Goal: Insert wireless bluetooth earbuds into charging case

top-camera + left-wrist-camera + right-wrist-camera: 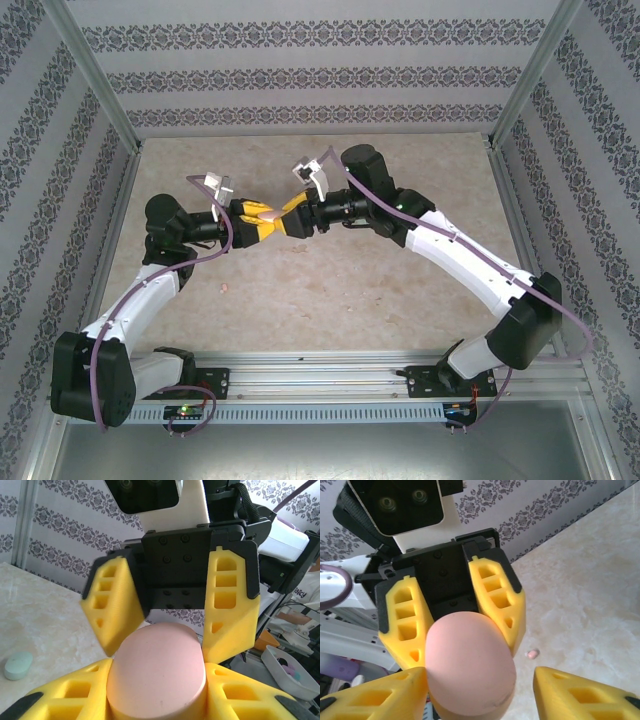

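An earbud lies loose on the table [400, 300] while the charging case hangs in the air above it. It is not seated yet.

From above, the pale pink bud [222, 288] rests at about 7 o'clock from where the two claws meet, well apart from them. The left wrist camera shows a mint green case [18, 665] on the marble at 9 o'clock from the pink case.

The left gripper [157, 672] is clamped on the pink case [470, 655], a finger pressed to each flank. It is probably steadying the case off the table so the other arm can work on its free end.

The right gripper [480, 675] comes head-on from 3 o'clock with its jaws spread. One finger touches the case and the other stands clear, with bare table showing in the gap, so it is not gripping. The dome shows no seam or open lid, so I judge the lid is shut and the right claw is placed to pull it up.

By count there are:
- one pink case
- one pink bud and one mint green case
- two claws, one closed on the case and one open
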{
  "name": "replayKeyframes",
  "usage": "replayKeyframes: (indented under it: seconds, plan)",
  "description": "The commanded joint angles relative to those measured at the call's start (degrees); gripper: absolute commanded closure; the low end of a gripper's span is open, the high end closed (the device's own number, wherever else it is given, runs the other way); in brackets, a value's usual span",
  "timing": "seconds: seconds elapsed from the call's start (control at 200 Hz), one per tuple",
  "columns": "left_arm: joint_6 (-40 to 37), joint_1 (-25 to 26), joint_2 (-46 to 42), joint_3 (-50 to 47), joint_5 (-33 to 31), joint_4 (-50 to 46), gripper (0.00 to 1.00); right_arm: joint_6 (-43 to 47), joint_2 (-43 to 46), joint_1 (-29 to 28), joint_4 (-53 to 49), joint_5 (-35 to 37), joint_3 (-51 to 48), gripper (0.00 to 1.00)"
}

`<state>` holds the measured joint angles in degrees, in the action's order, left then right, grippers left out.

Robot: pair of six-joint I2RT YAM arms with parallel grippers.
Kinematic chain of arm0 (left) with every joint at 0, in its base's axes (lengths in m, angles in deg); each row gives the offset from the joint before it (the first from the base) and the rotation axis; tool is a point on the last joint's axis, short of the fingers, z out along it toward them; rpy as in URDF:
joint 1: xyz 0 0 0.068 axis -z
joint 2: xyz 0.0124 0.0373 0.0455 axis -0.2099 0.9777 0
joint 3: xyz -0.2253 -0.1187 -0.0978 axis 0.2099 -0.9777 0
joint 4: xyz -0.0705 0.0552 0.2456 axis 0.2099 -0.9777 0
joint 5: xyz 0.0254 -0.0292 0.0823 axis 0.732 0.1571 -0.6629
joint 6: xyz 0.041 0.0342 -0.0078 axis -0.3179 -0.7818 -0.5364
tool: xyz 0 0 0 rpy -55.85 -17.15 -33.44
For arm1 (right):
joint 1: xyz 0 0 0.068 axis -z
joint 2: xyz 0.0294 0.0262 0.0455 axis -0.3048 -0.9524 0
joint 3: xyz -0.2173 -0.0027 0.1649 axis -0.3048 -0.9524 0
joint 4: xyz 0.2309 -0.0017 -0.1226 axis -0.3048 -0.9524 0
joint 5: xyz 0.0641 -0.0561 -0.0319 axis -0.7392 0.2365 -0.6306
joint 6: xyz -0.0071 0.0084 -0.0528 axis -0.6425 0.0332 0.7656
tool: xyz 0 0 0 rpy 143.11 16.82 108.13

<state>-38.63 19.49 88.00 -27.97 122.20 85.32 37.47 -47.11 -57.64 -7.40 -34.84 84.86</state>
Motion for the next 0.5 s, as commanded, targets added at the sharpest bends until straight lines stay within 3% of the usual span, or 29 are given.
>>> replayKeyframes:
  seconds: [0.0, 0.29, 0.495]
  plan:
    - [0.69, -0.12, -1.40, 1.88, 2.20, 3.06, 0.66, -2.35, -1.94, 0.16, 3.12, -2.00, 1.71, 0.49]
    - [-0.25, 0.18, -1.28, 1.80, 2.47, 2.59, 0.66, -11.16, -1.91, 3.17, 13.72, -5.06, -1.81, 0.47]
    - [-0.28, 0.26, -1.01, 1.96, 2.55, 2.60, 0.65, -13.39, -2.61, 3.78, 15.82, -6.70, -2.53, 0.44]
